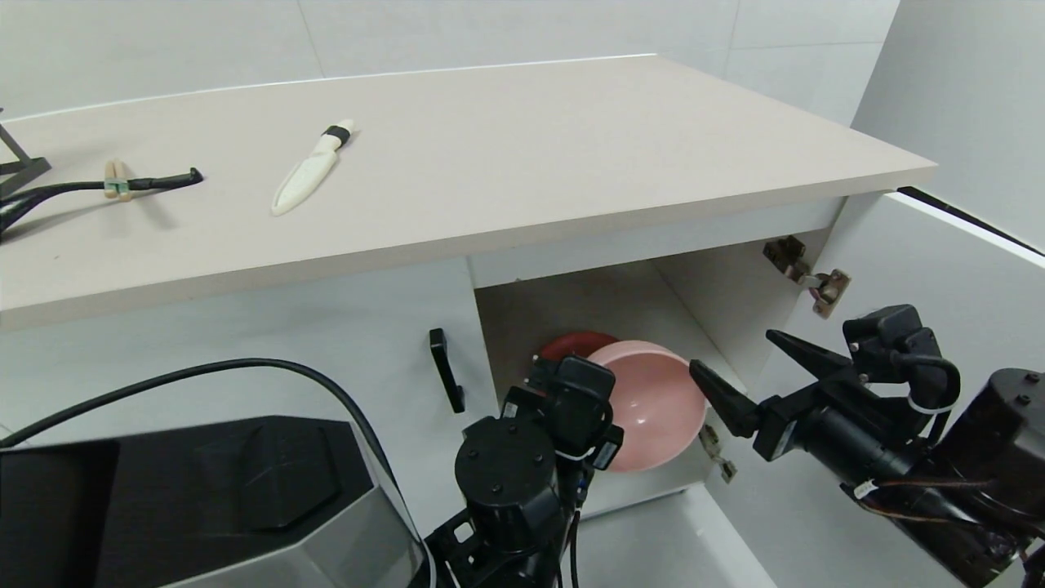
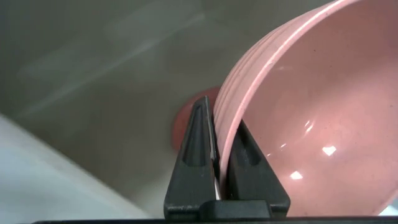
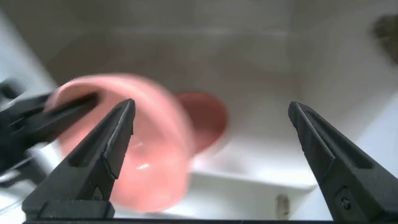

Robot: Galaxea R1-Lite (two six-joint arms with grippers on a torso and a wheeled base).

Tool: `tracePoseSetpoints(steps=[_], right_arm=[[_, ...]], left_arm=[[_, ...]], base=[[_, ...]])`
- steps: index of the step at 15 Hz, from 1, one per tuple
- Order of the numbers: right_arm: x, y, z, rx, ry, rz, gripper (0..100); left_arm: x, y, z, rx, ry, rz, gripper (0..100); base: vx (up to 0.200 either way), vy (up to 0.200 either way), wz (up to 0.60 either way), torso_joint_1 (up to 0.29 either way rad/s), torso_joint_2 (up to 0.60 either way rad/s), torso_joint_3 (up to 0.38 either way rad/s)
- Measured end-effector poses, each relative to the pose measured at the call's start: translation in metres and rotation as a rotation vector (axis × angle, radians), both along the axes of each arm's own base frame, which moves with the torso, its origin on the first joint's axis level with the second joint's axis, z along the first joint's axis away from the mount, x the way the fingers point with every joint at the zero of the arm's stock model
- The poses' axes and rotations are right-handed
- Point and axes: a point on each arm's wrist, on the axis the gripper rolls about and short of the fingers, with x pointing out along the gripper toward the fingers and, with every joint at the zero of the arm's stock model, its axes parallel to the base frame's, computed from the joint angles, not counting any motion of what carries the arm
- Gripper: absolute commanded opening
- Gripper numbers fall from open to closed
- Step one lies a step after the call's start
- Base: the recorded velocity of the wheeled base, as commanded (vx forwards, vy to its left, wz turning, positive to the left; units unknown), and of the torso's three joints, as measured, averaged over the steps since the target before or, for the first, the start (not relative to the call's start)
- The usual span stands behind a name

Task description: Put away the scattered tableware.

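Note:
My left gripper (image 1: 571, 384) (image 2: 222, 134) is shut on the rim of a pink bowl (image 1: 653, 404) (image 2: 311, 112) (image 3: 134, 149), holding it tilted inside the open lower cabinet (image 1: 588, 310). Behind it on the cabinet floor lies a red dish (image 1: 575, 345) (image 2: 186, 121) (image 3: 205, 118). My right gripper (image 1: 747, 371) (image 3: 208, 118) stands open just right of the bowl, at the cabinet mouth, with nothing between its fingers. On the countertop (image 1: 490, 155) lie a cream knife with a black band (image 1: 310, 167) and a small pale clip (image 1: 117, 181) at the far left.
The cabinet's right door (image 1: 939, 278) hangs open beside my right arm, its hinges (image 1: 808, 278) on the cabinet wall. The left door is closed, with a black handle (image 1: 446, 370). A black cable (image 1: 159, 181) lies on the counter's left end.

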Motion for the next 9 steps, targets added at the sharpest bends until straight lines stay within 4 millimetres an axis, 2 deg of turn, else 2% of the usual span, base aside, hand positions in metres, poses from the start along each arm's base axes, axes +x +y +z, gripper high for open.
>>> tracePoseSetpoints(steps=[4, 9], right_arm=[[-0.002, 0.003, -0.01, -0.032, 0.033, 0.015, 100], [0.019, -0.003, -0.019, -0.05, 0.057, -0.055, 100]], left_arm=[[-0.002, -0.001, 0.01, -0.044, -0.013, -0.009, 0], [-0.005, 0.0, 0.026, -0.076, -0.047, -0.064, 0]], base=[[0.0, 0.0, 0.0, 0.0, 0.0, 0.0], [0.0, 0.0, 0.0, 0.0, 0.0, 0.0]])
